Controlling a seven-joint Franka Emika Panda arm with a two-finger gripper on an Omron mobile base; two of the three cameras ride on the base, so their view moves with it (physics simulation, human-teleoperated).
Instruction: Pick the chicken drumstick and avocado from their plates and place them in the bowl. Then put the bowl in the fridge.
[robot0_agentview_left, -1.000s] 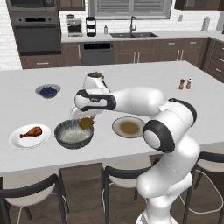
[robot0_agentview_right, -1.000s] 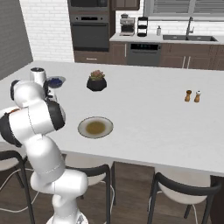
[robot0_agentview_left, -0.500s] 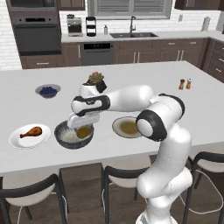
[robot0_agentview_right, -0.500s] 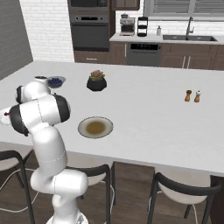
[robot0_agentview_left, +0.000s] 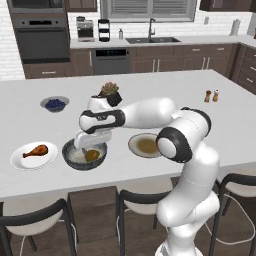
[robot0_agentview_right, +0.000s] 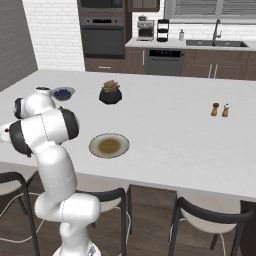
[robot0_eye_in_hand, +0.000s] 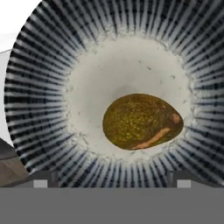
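Observation:
The dark grey ribbed bowl (robot0_agentview_left: 75, 161) stands near the counter's front edge, and the avocado (robot0_agentview_left: 91, 155) lies loose on its pale floor. My gripper (robot0_agentview_left: 85, 145) hangs just above the bowl's rim, open and empty. In the hand view the avocado (robot0_eye_in_hand: 142, 121) rests right of centre in the bowl (robot0_eye_in_hand: 43, 65), with my gripper (robot0_eye_in_hand: 111, 178) wide apart at the bottom, touching nothing. The chicken drumstick (robot0_agentview_left: 36, 149) lies on the white plate (robot0_agentview_left: 25, 161) left of the bowl. The beige-rimmed plate (robot0_agentview_left: 144, 145) holds brown sauce to the right. The fridge is out of view.
A small blueberry bowl (robot0_agentview_left: 54, 103) and a black plant pot (robot0_agentview_left: 110, 92) stand behind the bowl. Salt and pepper shakers (robot0_agentview_left: 212, 95) are at the far right. Stools (robot0_agentview_left: 145, 200) line the counter's front edge. My arm arches over the beige-rimmed plate (robot0_agentview_right: 109, 145).
The avocado has left my gripper and dropped into the bowl. The jaws have spread wide, and the hand has shifted left over the bowl.

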